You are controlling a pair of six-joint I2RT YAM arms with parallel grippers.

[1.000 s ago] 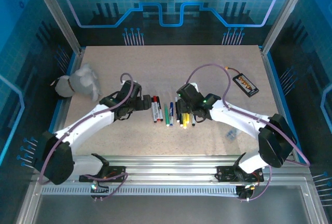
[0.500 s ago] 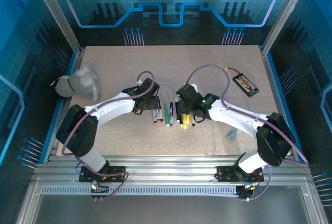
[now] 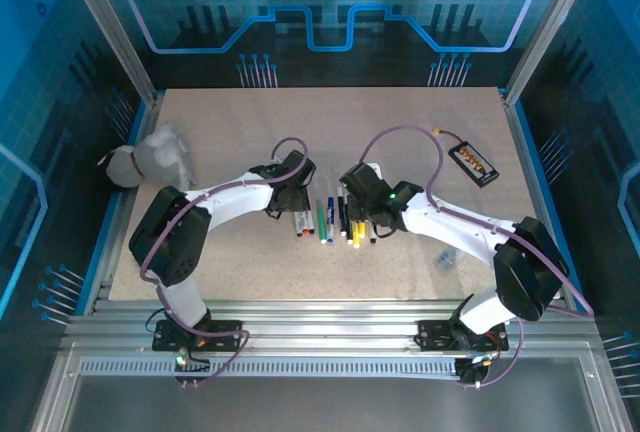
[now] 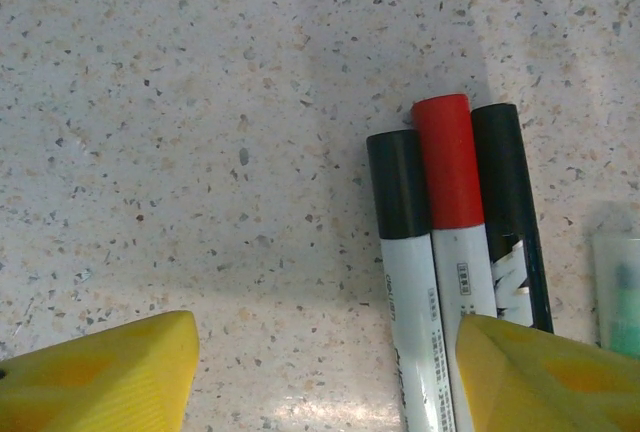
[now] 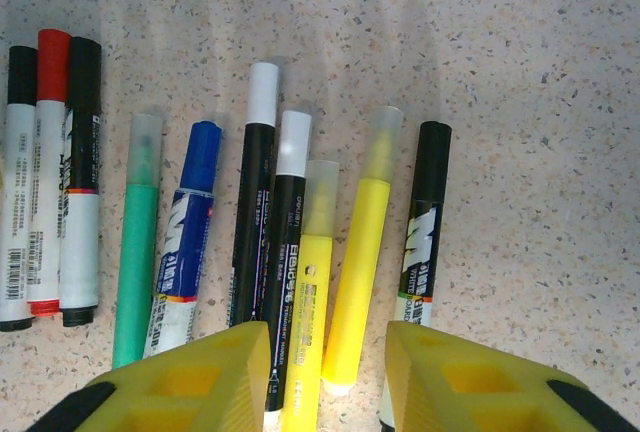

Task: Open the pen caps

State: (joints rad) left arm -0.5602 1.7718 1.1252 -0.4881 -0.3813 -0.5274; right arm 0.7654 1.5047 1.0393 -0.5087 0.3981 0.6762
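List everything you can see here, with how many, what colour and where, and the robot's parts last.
Markers: three, black, red, black caps, left end of the row.
Green pen: one, clear cap, next right.
Blue marker: one, beside it.
Black pens: two, white caps, mid-row.
Highlighters: two, yellow, right of those.
Black marker: one, right end.
Bundle: one, grey-white, table's left edge; cloth or toy, unclear.
Device: one, black with orange label, far right, cabled.
Small pale object: one, by the right arm, too small to identify.
Table: one, speckled beige.
Left gripper: one, yellow, open, by the red-capped marker.
Right gripper: one, yellow, jaws apart over the highlighters.
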